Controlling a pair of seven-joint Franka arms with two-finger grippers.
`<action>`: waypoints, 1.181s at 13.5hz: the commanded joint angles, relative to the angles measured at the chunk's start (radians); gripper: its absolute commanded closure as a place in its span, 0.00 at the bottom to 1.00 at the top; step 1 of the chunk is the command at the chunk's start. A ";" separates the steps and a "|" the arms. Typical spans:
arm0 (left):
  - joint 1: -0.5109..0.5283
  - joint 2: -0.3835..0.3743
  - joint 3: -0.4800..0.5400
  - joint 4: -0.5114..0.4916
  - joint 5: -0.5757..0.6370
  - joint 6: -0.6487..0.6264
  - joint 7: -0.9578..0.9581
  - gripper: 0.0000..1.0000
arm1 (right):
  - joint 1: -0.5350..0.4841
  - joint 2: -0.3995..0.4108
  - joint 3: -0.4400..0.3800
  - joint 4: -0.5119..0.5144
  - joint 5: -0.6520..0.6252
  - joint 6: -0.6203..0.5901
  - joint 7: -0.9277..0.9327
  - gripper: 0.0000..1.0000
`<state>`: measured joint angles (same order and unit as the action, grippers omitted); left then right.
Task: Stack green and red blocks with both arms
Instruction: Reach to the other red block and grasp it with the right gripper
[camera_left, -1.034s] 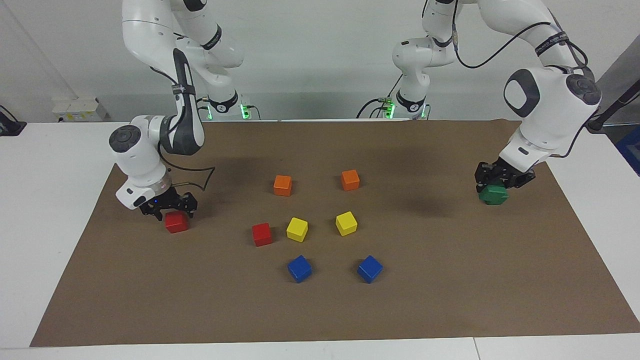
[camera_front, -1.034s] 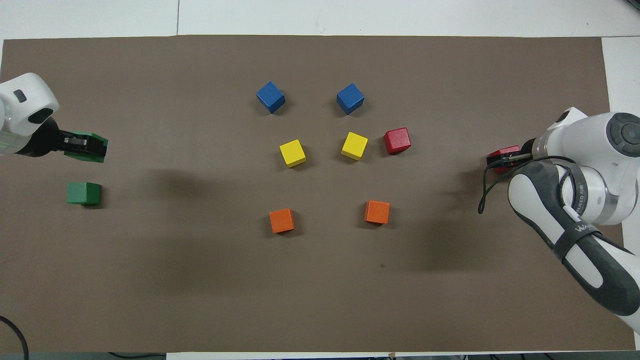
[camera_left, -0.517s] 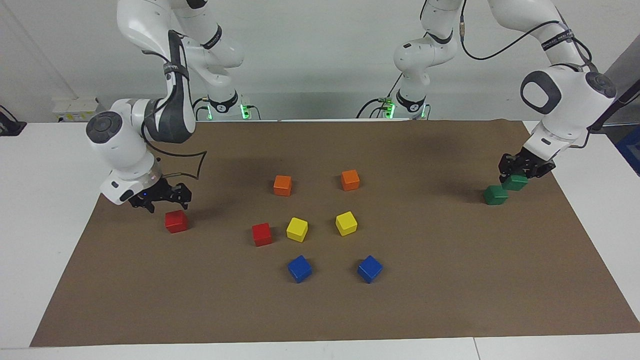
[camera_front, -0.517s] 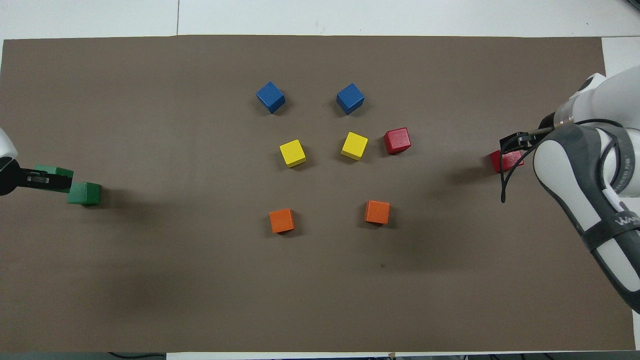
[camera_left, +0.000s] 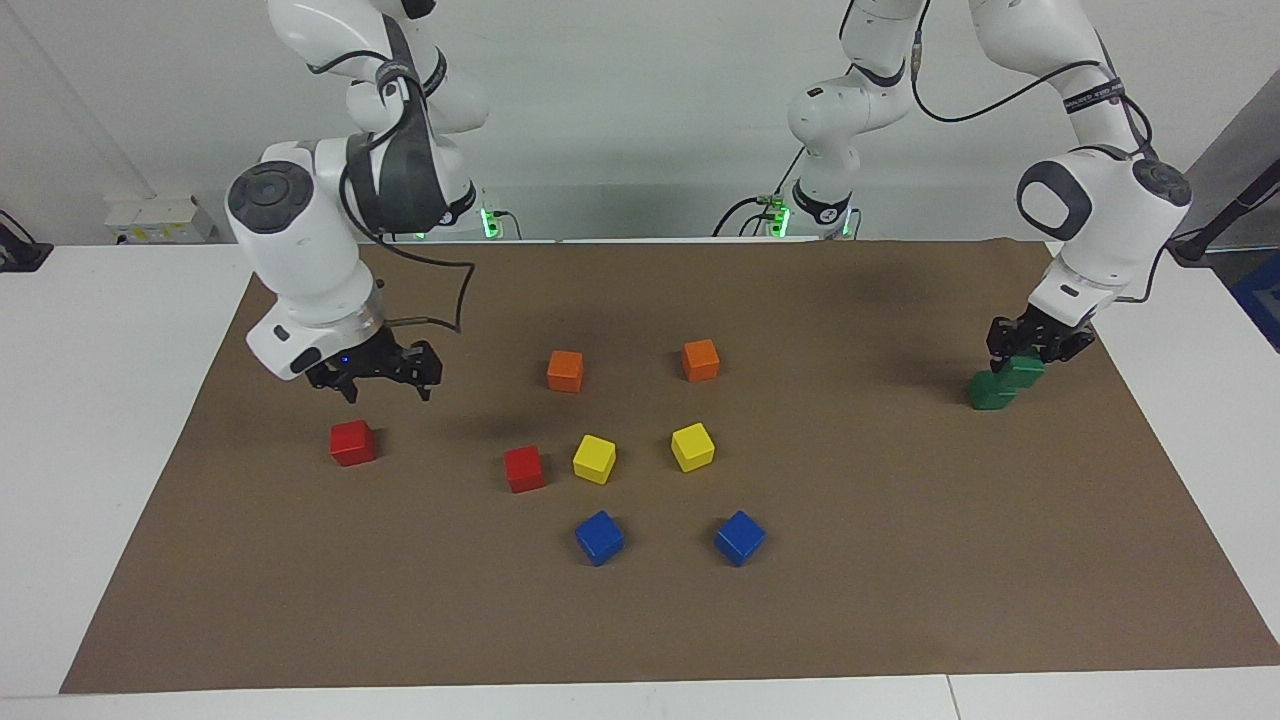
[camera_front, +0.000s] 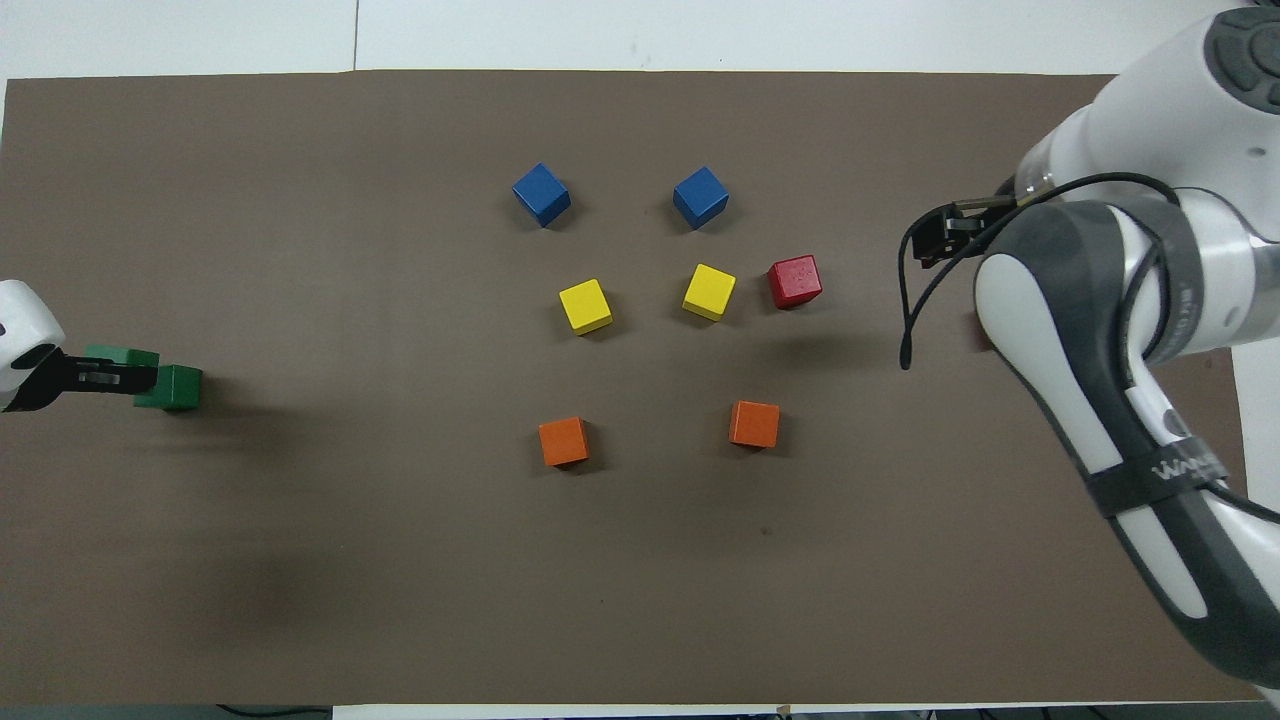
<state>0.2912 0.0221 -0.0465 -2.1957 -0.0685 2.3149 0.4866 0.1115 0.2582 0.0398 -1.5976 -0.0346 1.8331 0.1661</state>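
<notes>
My left gripper (camera_left: 1030, 352) (camera_front: 110, 376) is shut on a dark green block (camera_left: 1026, 372) (camera_front: 122, 356). It hangs low, right beside a second green block (camera_left: 990, 392) (camera_front: 181, 388) that rests on the mat at the left arm's end; whether the two touch I cannot tell. My right gripper (camera_left: 376, 374) (camera_front: 943, 236) stands open and empty in the air near a red block (camera_left: 352, 442) lying on the mat at the right arm's end. The right arm hides that block in the overhead view. A second red block (camera_left: 523, 468) (camera_front: 795, 281) sits beside a yellow cube.
Two orange cubes (camera_left: 565, 370) (camera_left: 700, 359), two yellow cubes (camera_left: 594, 459) (camera_left: 692, 446) and two blue cubes (camera_left: 599, 537) (camera_left: 740, 537) stand in pairs at the middle of the brown mat (camera_left: 900, 560). White table surrounds the mat.
The right gripper rose off the red block, left it on the mat and swung away from the robots. The left gripper carried its green block toward the robots, down beside the resting green block.
</notes>
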 joint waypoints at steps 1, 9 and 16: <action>0.020 -0.027 -0.007 -0.068 0.003 0.073 0.018 1.00 | 0.048 0.041 0.003 0.045 -0.016 0.017 0.076 0.00; 0.028 -0.008 -0.009 -0.087 0.003 0.095 -0.088 1.00 | 0.162 0.102 0.017 -0.034 -0.011 0.222 0.041 0.00; 0.020 -0.008 -0.009 -0.105 0.003 0.133 -0.108 1.00 | 0.145 0.150 0.017 -0.126 -0.011 0.363 -0.017 0.00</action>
<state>0.3113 0.0263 -0.0516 -2.2675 -0.0685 2.4003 0.3954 0.2753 0.4018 0.0465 -1.6926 -0.0354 2.1517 0.1819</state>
